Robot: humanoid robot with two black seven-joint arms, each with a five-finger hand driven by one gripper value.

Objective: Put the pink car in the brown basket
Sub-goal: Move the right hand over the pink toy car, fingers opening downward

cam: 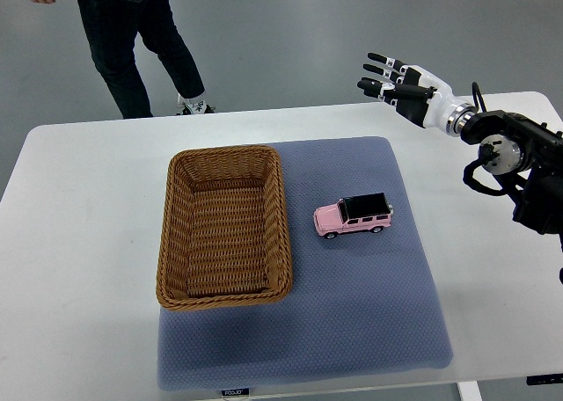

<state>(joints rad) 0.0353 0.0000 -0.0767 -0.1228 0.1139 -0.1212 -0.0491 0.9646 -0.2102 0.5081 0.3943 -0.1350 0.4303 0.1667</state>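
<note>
Since the pink car [353, 215] sits untouched on the blue mat [352, 331] beside the brown basket [176, 243], the right hand [398, 83] is held wide and empty above the tabletop's [79, 243] far edge.

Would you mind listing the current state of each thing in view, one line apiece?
pink car: upright on its wheels on the blue mat, beside the basket, not held.
brown basket: upright, empty.
blue mat: lying flat on the table.
right robot hand: open, fingers spread, raised away from the car.
</note>
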